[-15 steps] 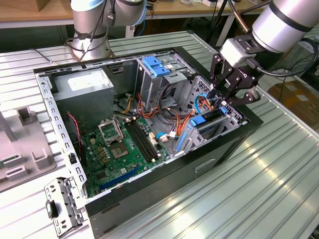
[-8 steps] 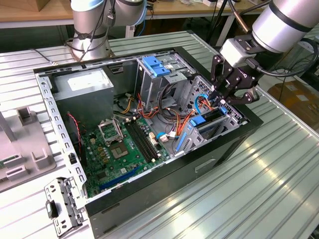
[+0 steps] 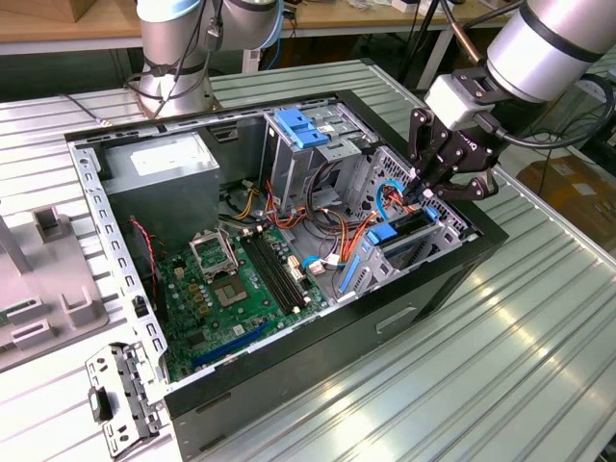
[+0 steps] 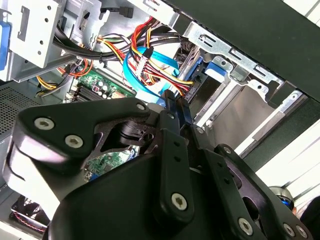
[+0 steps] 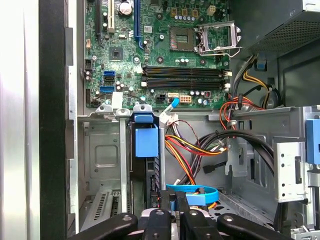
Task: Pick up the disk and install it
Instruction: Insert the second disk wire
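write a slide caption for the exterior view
Gripper at the drive cage of an open computer case, disk slotted inside.

cables (image 5: 200,150) across bay beside disk (image 5: 146,142)

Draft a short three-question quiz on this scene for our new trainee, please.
1. True or false: the disk lies flat on the motherboard.
2. The gripper hovers nearest to: A) the power supply; B) the drive cage holding the disk; C) the processor socket.
3. What colour is the flat cable looped beside the disk?
Key: 1 false, it stands on edge in the cage; 2 B; 3 blue.
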Available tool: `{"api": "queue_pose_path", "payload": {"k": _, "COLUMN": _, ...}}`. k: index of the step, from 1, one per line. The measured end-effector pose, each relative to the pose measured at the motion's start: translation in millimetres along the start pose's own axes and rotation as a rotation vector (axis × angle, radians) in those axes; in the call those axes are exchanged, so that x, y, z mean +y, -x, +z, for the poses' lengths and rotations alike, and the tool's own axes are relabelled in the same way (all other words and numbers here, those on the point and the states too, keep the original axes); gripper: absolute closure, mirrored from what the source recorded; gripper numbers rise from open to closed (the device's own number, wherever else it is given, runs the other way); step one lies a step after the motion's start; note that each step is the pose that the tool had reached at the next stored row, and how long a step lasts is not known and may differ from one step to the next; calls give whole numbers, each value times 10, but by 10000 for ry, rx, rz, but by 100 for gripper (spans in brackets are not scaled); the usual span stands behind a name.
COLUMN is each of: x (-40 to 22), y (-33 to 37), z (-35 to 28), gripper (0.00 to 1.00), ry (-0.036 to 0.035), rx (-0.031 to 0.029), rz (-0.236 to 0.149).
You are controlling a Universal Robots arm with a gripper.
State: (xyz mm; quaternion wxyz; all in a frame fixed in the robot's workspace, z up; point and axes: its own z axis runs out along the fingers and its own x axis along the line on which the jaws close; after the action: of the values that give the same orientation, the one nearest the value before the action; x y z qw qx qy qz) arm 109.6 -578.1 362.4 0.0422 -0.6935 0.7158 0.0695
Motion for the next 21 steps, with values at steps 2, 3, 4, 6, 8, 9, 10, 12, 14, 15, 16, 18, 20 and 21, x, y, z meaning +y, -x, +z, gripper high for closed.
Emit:
{"api": "queue_pose_path", "payload": {"k": 2, "x": 0, "y": 0, "z": 0, "gripper": 84, "ry": 0, "rx": 0, "rz": 0}}
{"api": "queue_pose_path", "payload": {"k": 3, "x": 0, "y": 0, "z": 1, "gripper": 84, "ry": 0, "rx": 0, "rz": 0}}
{"api": "queue_pose_path", "payload": {"k": 4, "x": 0, "y": 0, "z": 1, "gripper": 84, "ry": 0, "rx": 0, "rz": 0}}
{"api": "queue_pose_path", "payload": {"k": 6, "x": 0, "y": 0, "z": 0, "gripper": 84, "ry": 0, "rx": 0, "rz": 0}}
{"api": "queue_pose_path", "payload": {"k": 8, "x": 0, "y": 0, "z": 1, "gripper": 84, "ry": 0, "rx": 0, "rz": 0}}
{"api": "queue_pose_path", "payload": {"k": 9, "x": 0, "y": -2, "z": 4, "gripper": 84, "ry": 0, "rx": -3, "rz": -1}}
{"api": "queue_pose_path", "payload": {"k": 10, "x": 0, "y": -4, "z": 4, "gripper": 84, "ry": 0, "rx": -3, "rz": 0}}
{"api": "queue_pose_path", "payload": {"k": 12, "x": 0, "y": -18, "z": 8, "gripper": 84, "ry": 0, "rx": 1, "rz": 0}}
{"api": "queue_pose_path", "payload": {"k": 14, "x": -1, "y": -31, "z": 24, "gripper": 84, "ry": 0, "rx": -10, "rz": -2}}
{"api": "queue_pose_path", "payload": {"k": 15, "x": -1, "y": -38, "z": 38, "gripper": 84, "ry": 1, "rx": -29, "rz": -2}}
{"api": "queue_pose_path", "payload": {"k": 16, "x": -1, "y": -41, "z": 45, "gripper": 84, "ry": 2, "rx": -41, "rz": -1}}
{"api": "queue_pose_path", "payload": {"k": 18, "x": 9, "y": -51, "z": 56, "gripper": 84, "ry": 3, "rx": -98, "rz": -2}}
{"api": "queue_pose_path", "payload": {"k": 20, "x": 25, "y": -58, "z": 62, "gripper": 84, "ry": 6, "rx": -168, "rz": -6}}
{"api": "queue_pose_path", "payload": {"k": 21, "x": 29, "y": -68, "z": 71, "gripper": 84, "ry": 7, "rx": -206, "rz": -9}}
